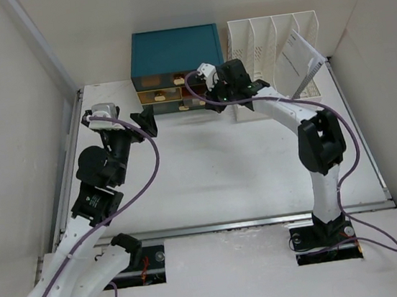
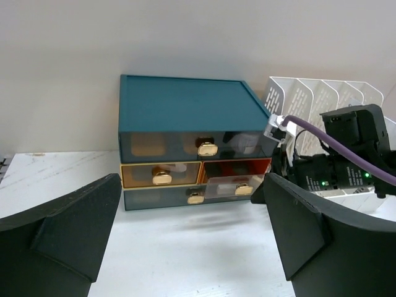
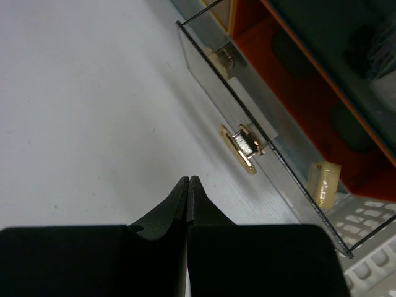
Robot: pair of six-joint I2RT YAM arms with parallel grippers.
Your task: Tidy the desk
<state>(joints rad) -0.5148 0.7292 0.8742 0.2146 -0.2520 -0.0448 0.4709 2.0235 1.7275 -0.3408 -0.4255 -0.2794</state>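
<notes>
The white desk (image 1: 223, 174) carries a teal drawer box (image 1: 172, 50) at the back. In the left wrist view the box (image 2: 185, 108) has its middle right drawer (image 2: 238, 185) pulled partly out, with a clear front and an orange inside. My right gripper (image 3: 187, 180) is shut and empty, low over the desk just in front of that drawer's gold handle (image 3: 241, 148), not touching it. In the top view it (image 1: 213, 92) sits at the box's right front. My left gripper (image 2: 192, 247) is open and empty, facing the box from the left front (image 1: 144, 121).
A white slotted file rack (image 1: 276, 45) stands right of the box and holds a sheet of paper (image 1: 296, 57). A small cream object (image 3: 325, 182) lies in the open drawer. A metal rail (image 1: 222, 225) runs along the desk's near edge. Walls close in on both sides.
</notes>
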